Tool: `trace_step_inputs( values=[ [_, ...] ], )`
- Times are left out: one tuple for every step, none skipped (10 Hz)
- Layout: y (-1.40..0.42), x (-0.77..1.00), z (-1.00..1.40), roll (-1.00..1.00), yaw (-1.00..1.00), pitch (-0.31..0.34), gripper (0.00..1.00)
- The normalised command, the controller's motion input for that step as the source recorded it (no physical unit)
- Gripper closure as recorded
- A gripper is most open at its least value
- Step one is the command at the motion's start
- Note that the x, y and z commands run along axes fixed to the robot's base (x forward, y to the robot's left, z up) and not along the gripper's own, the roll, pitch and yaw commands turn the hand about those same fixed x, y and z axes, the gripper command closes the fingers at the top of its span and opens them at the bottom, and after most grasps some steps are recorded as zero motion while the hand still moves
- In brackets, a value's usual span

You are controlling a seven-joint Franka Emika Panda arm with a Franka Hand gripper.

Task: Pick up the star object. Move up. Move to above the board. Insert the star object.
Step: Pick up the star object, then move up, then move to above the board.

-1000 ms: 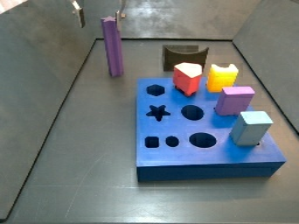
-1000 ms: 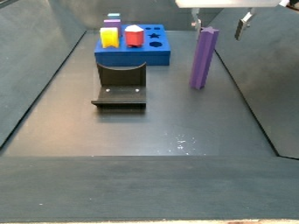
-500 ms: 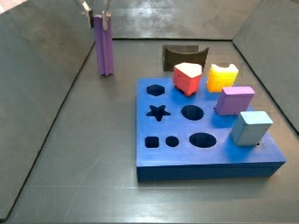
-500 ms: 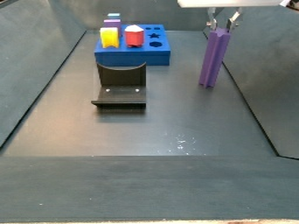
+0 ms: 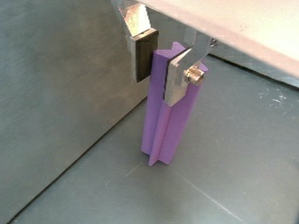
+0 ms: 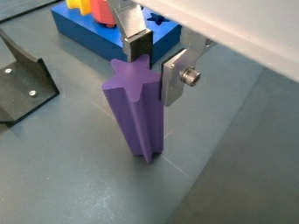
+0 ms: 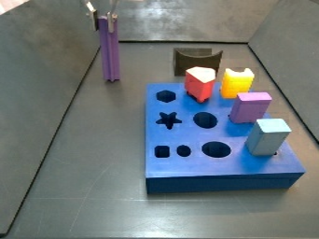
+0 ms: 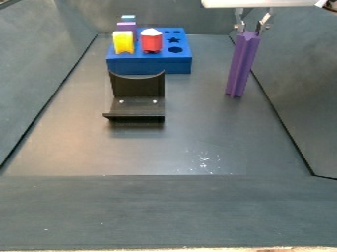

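The star object [image 7: 110,51] is a tall purple prism standing upright on the dark floor near the side wall, away from the board; it also shows in the other side view [image 8: 242,64]. My gripper [image 7: 101,19] is at its top end, shut on it. In both wrist views the silver fingers clamp the star-shaped top [image 6: 138,114] from two sides, and the gripper [image 5: 159,80] sits over it. Its foot [image 5: 158,157] rests on the floor. The blue board [image 7: 187,163] lies to the side, its star hole [image 7: 167,119] open.
A red [image 7: 199,84], a yellow [image 7: 237,82], a lilac [image 7: 251,106] and a light blue block [image 7: 267,136] stand along two sides of the board. The dark fixture [image 8: 136,94] stands beside the board. The grey side wall [image 7: 50,56] is close to the star object.
One second ago the gripper was open at the top of the star object; it shut on it and the prism shifted slightly toward the wall. Nothing has moved in the last half second.
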Motion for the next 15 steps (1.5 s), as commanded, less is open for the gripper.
trace_step_inputs(
  values=[
    [0.00, 0.00, 0.00, 0.00, 0.00, 0.000, 1.00],
    [0.00, 0.00, 0.83, 0.00, 0.00, 0.000, 1.00],
    [0.08, -0.06, 0.76, 0.02, 0.03, 0.046, 1.00],
    [0.07, -0.06, 0.66, 0.02, 0.02, 0.064, 1.00],
    [0.05, -0.05, 0.60, 0.02, 0.01, 0.059, 1.00],
    [0.03, -0.01, 0.40, 0.03, 0.00, 0.062, 1.00],
    [0.03, 0.00, 0.32, 0.03, 0.00, 0.068, 1.00],
    [-0.14, 0.94, 0.87, 0.14, -0.20, 0.191, 1.00],
    [-0.14, 0.93, 0.78, 0.14, -0.20, 0.202, 1.00],
    [-0.06, 0.78, 0.52, 0.11, -0.12, 0.209, 1.00],
    [-0.04, 0.71, 0.41, 0.10, -0.09, 0.191, 1.00],
    [-0.02, 0.56, 0.15, 0.07, -0.06, 0.166, 1.00],
    [-0.01, 0.48, 0.03, 0.06, -0.04, 0.141, 1.00],
    [0.00, 0.41, 0.04, 0.05, -0.03, 0.132, 1.00],
    [0.00, 0.33, 0.04, 0.05, -0.03, 0.130, 1.00]
  ],
)
